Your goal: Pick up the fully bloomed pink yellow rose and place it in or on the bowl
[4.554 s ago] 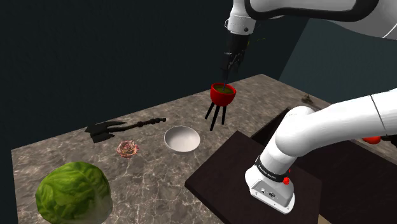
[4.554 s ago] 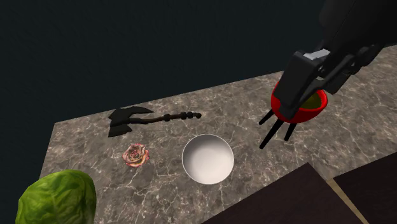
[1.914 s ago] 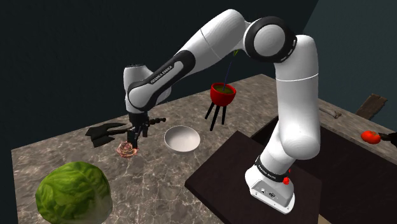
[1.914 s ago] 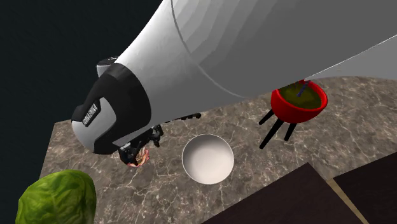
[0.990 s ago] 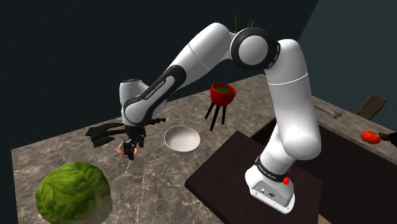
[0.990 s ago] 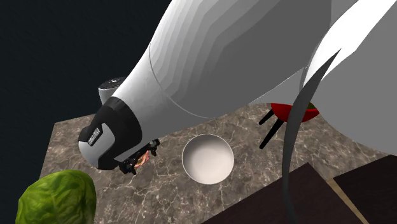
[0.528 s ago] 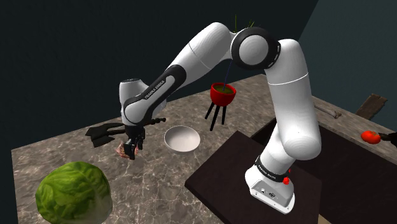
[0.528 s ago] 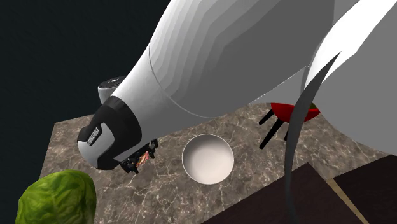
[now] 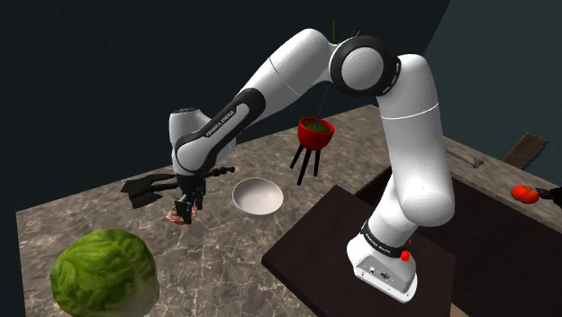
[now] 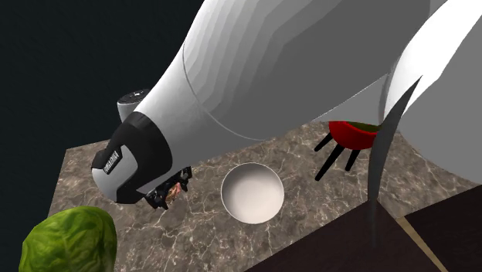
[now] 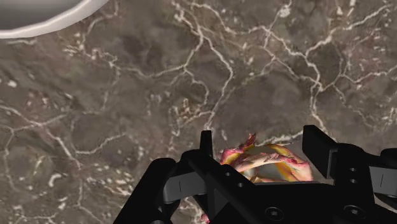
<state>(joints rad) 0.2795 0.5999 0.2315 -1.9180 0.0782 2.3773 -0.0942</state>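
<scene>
The pink and yellow rose (image 11: 264, 162) sits between my two black fingers, which press against its petals on either side. My gripper (image 11: 262, 151) is shut on it, just above the dark marbled counter (image 11: 191, 95). In the shoulder view the gripper (image 9: 187, 207) hangs low over the counter with a bit of the rose (image 9: 173, 216) showing beside it. The white bowl (image 9: 258, 195) stands a short way towards that view's right. In the second exterior view the arm hides most of the gripper (image 10: 170, 195); the rose (image 10: 178, 188) peeks out left of the bowl (image 10: 252, 193).
A large green lettuce (image 9: 104, 273) lies at the counter's near left corner. A dark axe (image 9: 144, 186) lies just behind the gripper. A red pot on black legs (image 9: 315, 135) stands beyond the bowl. The dark stand (image 9: 324, 243) takes the lower right.
The fingers have drawn in around the rose during the last second. The hand and forearm have shifted very slightly upward since then.
</scene>
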